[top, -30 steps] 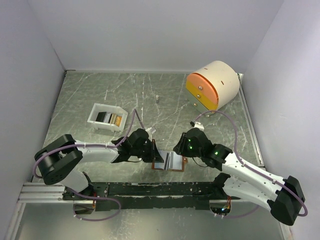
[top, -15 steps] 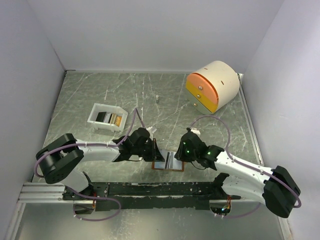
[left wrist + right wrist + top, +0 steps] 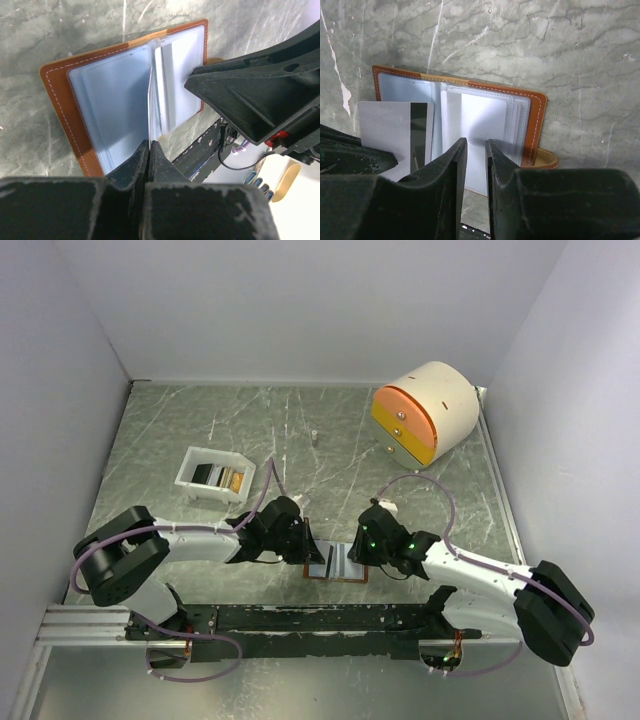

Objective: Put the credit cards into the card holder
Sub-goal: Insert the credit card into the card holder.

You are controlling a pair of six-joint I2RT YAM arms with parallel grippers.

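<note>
I'm running this from afar, and what I see is a robot lab cell, not a home or shop. Plain white walls point(image 3: 300, 310) box in the table point(image 3: 180, 430) on three sides. The left arm point(image 3: 190, 538) and right arm point(image 3: 480, 575) are mounted by a metal rail point(image 3: 80, 625) at its near edge, with purple cable point(image 3: 270, 475) looping off them. The marbled top (stone or printed sheet, hard to tell from above) carries staged-looking props: a white tray point(image 3: 205, 490) and a round drawer unit point(image 3: 445, 400).

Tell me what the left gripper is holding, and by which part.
A silver-grey plastic card with a dark stripe, pinched by one edge in the shut left gripper.
</note>
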